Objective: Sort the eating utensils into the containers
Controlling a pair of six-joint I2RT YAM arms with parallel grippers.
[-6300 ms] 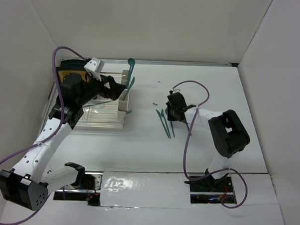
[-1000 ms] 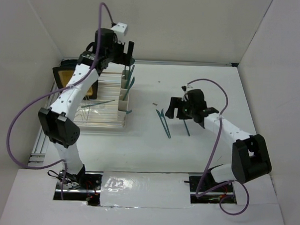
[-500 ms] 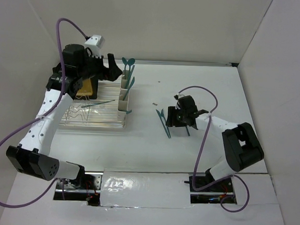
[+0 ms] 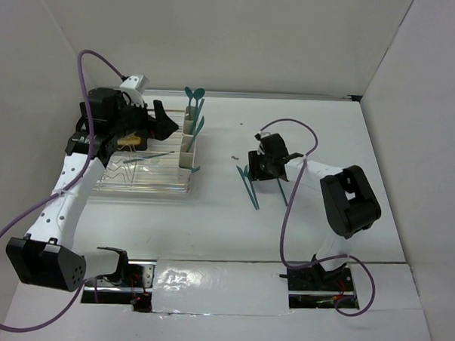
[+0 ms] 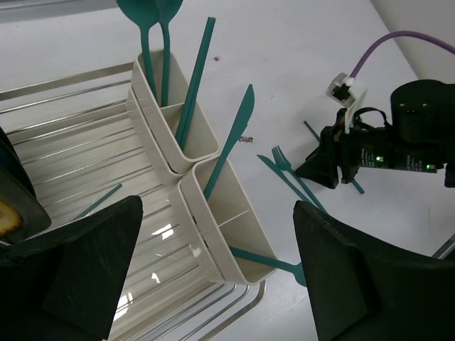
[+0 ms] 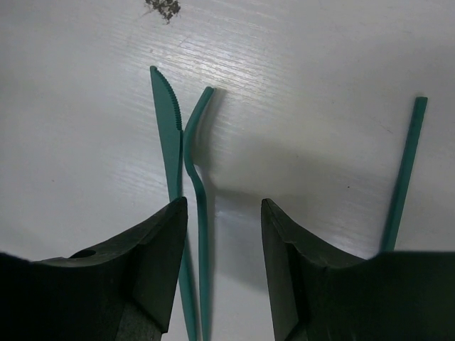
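White table (image 4: 211,207): R gripper (image 6: 222,213) narrowed round fork (image 6: 195,163), jaws apart; L gripper (image 5: 217,206) wide

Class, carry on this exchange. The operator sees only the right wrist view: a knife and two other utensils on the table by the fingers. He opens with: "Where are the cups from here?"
Observer: To the robot's left. The cups stand in a row along the right edge of a rack.
Operator: Is anything in them yet?
Observer: Yes, two spoons stand upright in the farthest one.
Operator: Is the other arm in my way there?
Observer: The left gripper hangs open above the rack, just left of the cups, holding nothing.
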